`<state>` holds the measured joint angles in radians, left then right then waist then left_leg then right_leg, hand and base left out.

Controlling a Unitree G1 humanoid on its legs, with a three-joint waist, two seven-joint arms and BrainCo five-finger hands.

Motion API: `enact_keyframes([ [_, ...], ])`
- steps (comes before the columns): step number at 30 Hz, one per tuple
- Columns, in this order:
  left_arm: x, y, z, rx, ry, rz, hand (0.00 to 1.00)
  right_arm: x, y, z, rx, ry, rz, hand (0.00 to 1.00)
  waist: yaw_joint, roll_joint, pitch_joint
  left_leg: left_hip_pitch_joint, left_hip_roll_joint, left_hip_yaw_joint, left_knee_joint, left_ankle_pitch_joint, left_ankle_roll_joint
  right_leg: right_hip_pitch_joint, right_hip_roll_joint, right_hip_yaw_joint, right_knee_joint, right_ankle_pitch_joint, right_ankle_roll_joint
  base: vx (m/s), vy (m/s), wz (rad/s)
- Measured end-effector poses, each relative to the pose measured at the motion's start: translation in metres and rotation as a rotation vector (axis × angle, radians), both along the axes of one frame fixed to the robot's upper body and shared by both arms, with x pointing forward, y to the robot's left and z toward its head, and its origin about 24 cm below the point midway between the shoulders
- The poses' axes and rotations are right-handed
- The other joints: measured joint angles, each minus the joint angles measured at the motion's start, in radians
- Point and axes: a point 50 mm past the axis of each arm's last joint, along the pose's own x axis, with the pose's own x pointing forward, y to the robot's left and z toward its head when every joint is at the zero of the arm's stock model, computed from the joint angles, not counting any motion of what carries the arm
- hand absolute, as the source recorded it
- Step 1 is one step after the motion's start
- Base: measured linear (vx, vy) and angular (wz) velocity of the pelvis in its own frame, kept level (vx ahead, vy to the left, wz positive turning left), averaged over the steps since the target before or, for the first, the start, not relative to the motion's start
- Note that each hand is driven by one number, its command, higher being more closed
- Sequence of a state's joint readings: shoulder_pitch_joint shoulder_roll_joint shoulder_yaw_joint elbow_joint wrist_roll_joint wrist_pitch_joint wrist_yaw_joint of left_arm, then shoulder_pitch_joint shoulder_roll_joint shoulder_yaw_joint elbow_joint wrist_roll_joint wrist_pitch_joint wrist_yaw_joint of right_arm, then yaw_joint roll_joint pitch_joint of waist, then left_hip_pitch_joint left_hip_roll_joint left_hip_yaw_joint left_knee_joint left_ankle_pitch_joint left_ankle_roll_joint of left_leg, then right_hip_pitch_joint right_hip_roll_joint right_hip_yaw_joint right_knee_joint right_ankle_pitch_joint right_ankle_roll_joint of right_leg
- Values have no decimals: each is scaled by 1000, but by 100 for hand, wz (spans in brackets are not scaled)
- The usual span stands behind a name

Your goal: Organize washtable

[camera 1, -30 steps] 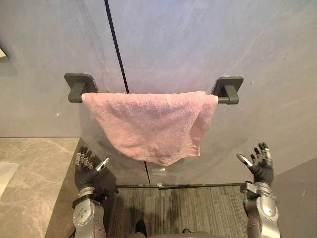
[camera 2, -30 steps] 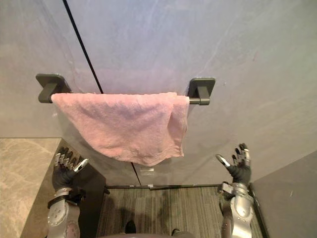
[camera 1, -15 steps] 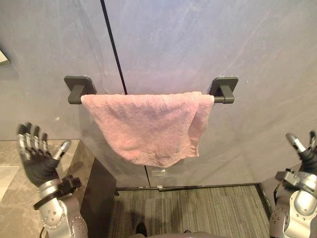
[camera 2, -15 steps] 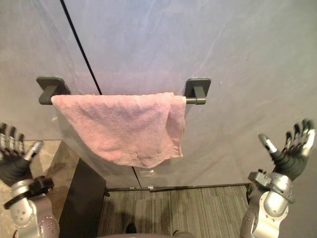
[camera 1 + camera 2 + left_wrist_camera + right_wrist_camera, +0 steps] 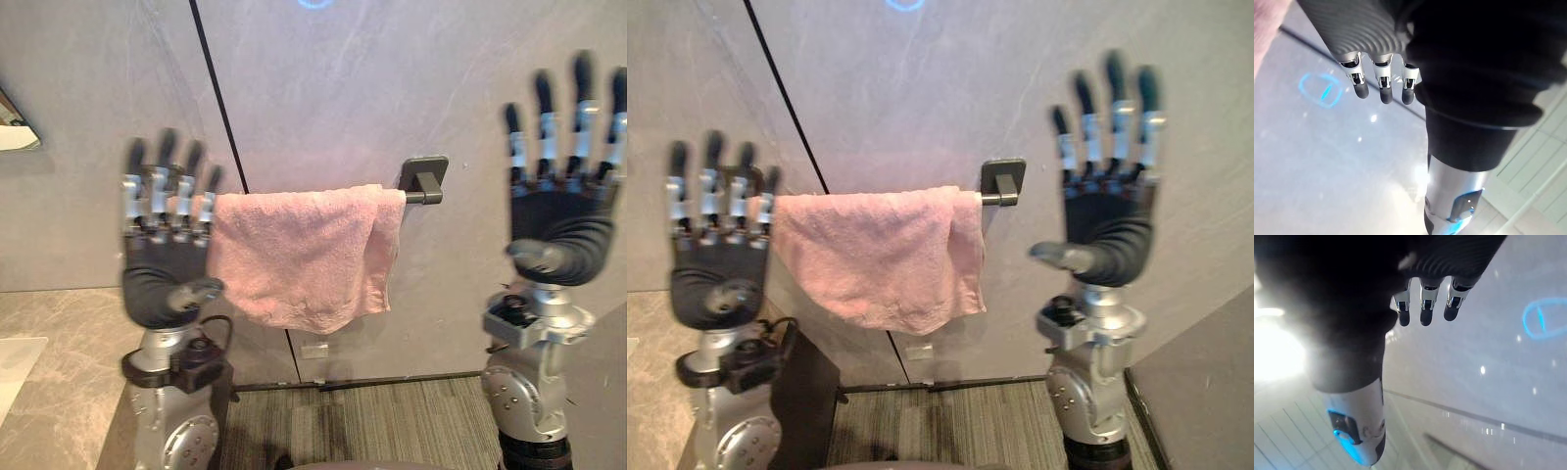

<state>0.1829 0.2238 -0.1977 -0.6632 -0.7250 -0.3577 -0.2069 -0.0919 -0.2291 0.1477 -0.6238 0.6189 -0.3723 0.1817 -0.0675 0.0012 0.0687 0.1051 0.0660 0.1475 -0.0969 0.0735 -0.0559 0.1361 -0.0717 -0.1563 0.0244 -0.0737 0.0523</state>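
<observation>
**Desk:** Any print you can read there?

**Field:** One small white label [image 5: 315, 350] on the grey wall, at 6 o'clock beneath the towel. It is too small to read.

**Desk:** And your hands?

**Field:** Your left hand [image 5: 162, 282] stands upright with its fingers straight, spread and pointing up, holding nothing. It is at 9 o'clock, in front of the end of the pink terry towel [image 5: 299, 250]. Your right hand [image 5: 560, 233] is posed the same way, also empty, at 3 o'clock and well apart from the cloth.

**Desk:** The towel itself?

**Field:** It is draped over the dark rail, spread out along nearly all of it. The beige marble countertop [image 5: 59, 348] lies at 8 o'clock.
</observation>
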Motion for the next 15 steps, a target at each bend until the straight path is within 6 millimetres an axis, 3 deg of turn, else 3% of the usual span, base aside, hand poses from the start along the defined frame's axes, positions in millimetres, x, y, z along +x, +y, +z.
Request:
enact_keyframes([
  [2, 7, -13, -14, 54, 67, -98, 0, 0, 18, -3, -48, 14, 130, 0, -1, -2, 0, 4, 0, 5, 0, 0, 0, 0, 0, 5, 2, 0, 0, -9, 3, -6],
  [8, 15, -22, -45, 166, 204, -201, 0, 5, 33, -18, -163, 103, 259, 0, -2, -3, 1, 10, 2, 15, -1, 0, 0, -1, 1, 15, 6, 0, 0, -18, -1, -6],
  [15, 21, -19, -73, 289, 316, -162, 0, 15, 50, -62, -297, 319, 343, 0, 3, -11, 6, 6, 2, 17, -6, 0, 0, -5, 0, 17, 4, 0, 0, -13, -1, -1],
])
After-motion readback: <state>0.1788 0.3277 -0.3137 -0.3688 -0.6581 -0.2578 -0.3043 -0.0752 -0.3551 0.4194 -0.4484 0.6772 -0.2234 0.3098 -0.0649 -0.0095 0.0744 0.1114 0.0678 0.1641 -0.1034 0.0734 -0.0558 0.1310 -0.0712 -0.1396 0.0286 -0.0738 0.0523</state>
